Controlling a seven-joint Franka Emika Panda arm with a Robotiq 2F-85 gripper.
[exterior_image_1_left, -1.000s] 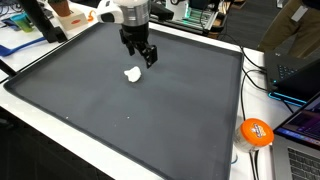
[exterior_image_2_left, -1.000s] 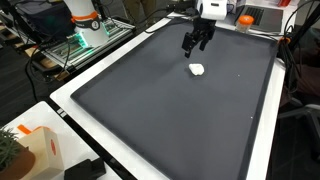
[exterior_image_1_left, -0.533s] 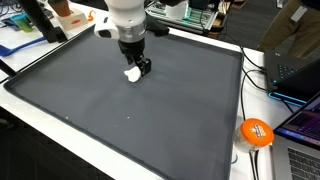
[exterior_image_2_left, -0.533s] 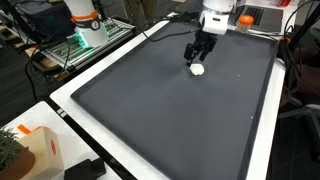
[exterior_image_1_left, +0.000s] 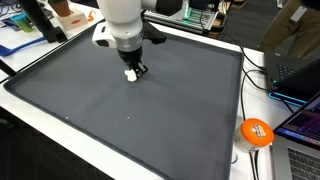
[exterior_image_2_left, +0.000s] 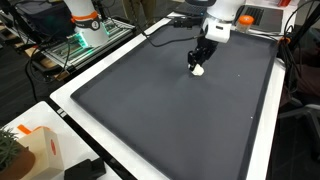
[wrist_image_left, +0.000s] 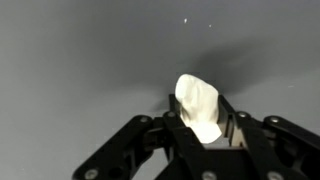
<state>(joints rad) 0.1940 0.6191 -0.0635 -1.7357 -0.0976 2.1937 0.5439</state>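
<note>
The lump juts toward 8 o'clock from my narrowed gripper; gripped or not, I cannot tell. Dark mat beneath, jar beyond it at 4 o'clock.

**Colours at the work surface**
Lump: plain white. Gripper: black. Arm: white. Mat: uniform dark grey with a few pale specks. Border: white. Jar lid: orange, white mark.

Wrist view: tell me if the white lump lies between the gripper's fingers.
Yes, the white lump sits on the dark mat between the fingers of the gripper.
</note>
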